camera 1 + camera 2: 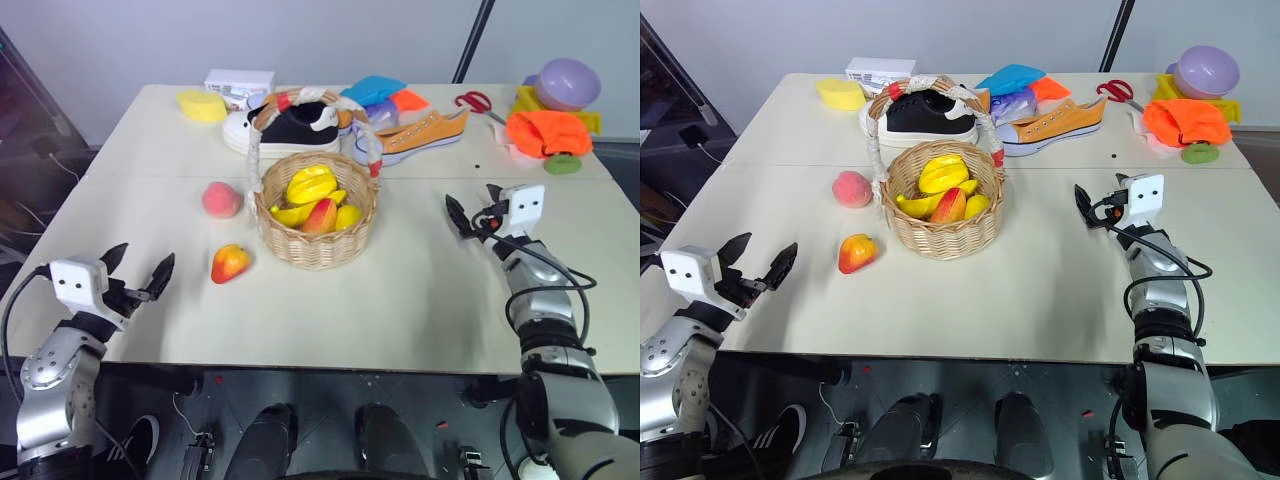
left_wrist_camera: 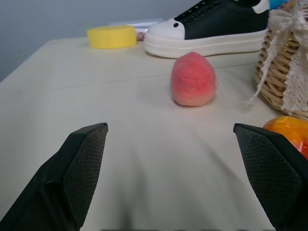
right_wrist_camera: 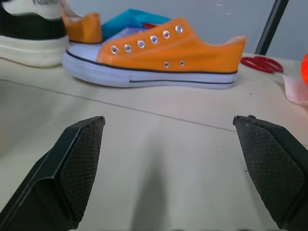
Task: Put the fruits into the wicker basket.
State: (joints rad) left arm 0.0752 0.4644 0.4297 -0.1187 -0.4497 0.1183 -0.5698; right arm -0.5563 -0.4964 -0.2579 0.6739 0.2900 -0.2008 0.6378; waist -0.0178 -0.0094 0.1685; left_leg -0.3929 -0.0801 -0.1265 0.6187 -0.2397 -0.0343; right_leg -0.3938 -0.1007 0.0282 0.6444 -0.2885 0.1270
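Note:
The pink-red peach [image 1: 222, 199] lies on the table just left of the wicker basket [image 1: 315, 250]. The red-orange mango [image 1: 230, 263] lies nearer me, off the basket's front left. Inside the basket are yellow fruits and one red-orange fruit. My left gripper [image 1: 142, 258] hovers open and empty near the table's front left edge, pointing toward both fruits. In the left wrist view the peach [image 2: 193, 79] is straight ahead and the mango [image 2: 288, 132] is beside one finger. My right gripper [image 1: 472, 203] hangs open and empty over the table right of the basket.
Behind the basket lie a black-and-white shoe [image 1: 285, 128], an orange shoe [image 1: 425, 133], a yellow sponge [image 1: 201, 105] and a white box [image 1: 238, 84]. Red scissors [image 1: 473, 101], an orange cloth [image 1: 547, 132] and a purple bowl [image 1: 568, 82] are at the back right.

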